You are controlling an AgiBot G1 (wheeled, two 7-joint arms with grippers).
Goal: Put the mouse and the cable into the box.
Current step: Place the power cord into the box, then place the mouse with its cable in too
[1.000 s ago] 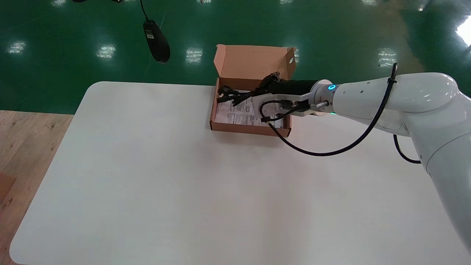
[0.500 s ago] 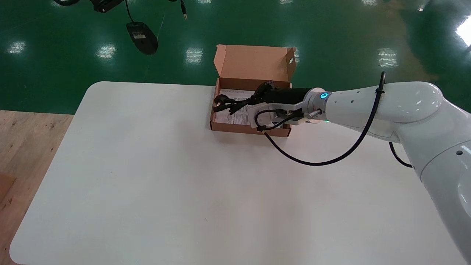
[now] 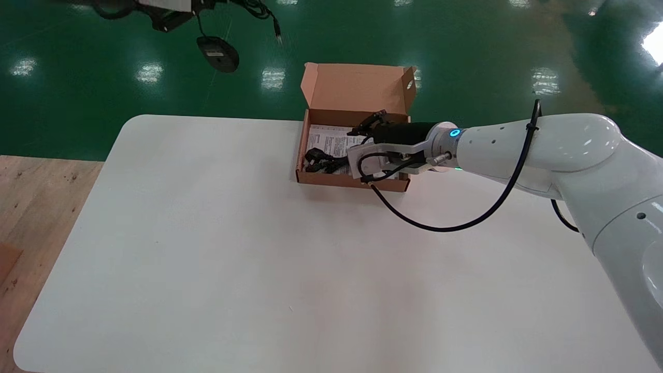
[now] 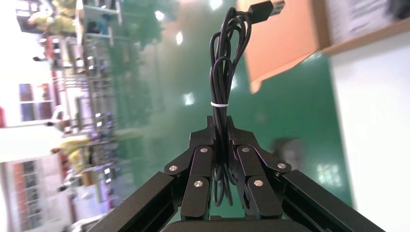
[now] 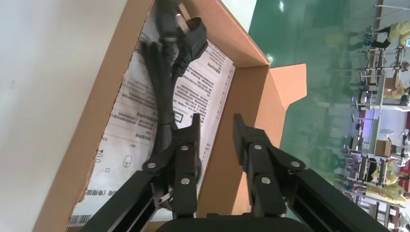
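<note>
The open cardboard box (image 3: 354, 181) stands at the table's far edge with its lid up. A bundled black cable (image 3: 322, 159) with a plug (image 5: 191, 36) lies inside it on a printed leaflet (image 5: 130, 130). My right gripper (image 5: 216, 121) hovers open over the box (image 5: 104, 116), by its back wall, and holds nothing (image 3: 365, 126). High at the far left, beyond the table, my left gripper (image 3: 181, 14) is shut on the mouse's coiled cord (image 4: 221, 87). The black mouse (image 3: 218, 54) dangles below it over the green floor.
The white table (image 3: 259, 259) spreads wide in front of the box. Beyond its far edge is green floor (image 3: 103, 93), and wooden floor (image 3: 31, 197) lies to the left. My right arm's own black hose (image 3: 445, 225) loops just right of the box.
My right gripper has let go of the black cable, which now lies in the box's near-left part. The left gripper has come into view, with the mouse swinging beneath it.
</note>
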